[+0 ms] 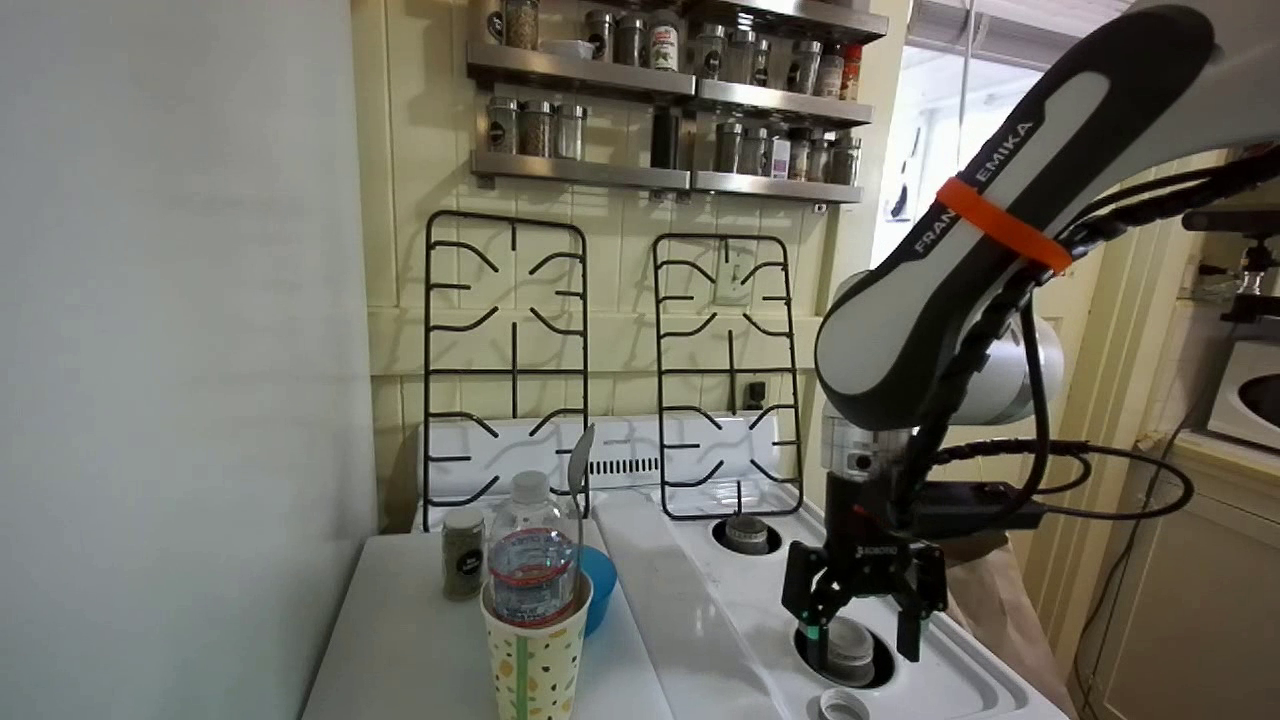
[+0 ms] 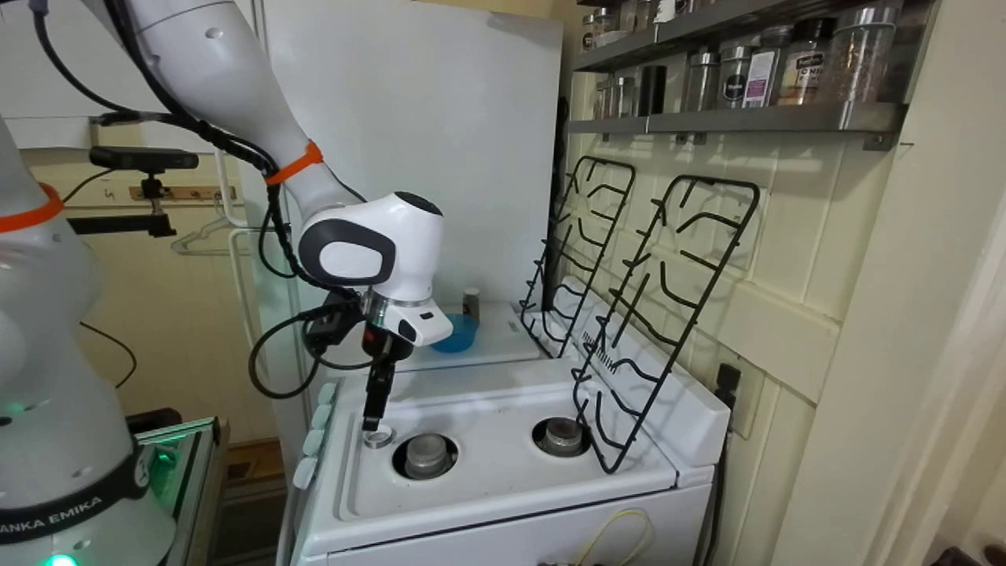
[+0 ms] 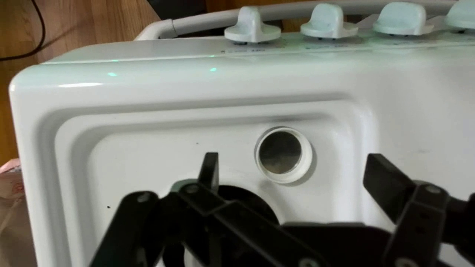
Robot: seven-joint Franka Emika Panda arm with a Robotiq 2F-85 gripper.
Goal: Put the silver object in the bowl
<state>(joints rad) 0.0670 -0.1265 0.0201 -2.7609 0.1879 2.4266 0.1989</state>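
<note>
Silver lid (image 3: pixel 281 152) on white stovetop (image 3: pixel 148 155)

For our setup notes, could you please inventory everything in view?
Lid: one, white-silver, on stove
Bowl: one, light blue, on white surface
Cup: one, patterned cream, near bowl
Bottle: one, clear, seemingly in cup
Utensil: one, grey, beside bottle
Jar: one, greenish, near cup
Stove: one, white, by wall
Burners: two visible, grey, in stove
Knobs: four visible, pale, stove front
Grates: two, black, propped near wall
Shelves: several, grey, on wall
Spice jars: many, mixed, on shelves
Bag: one, brown, beside stove
Camera: one, black, on mount
Panel: one, white, beside white surface
Arm: one, white-black, above stove
Gripper: one, black, open near lid
</note>
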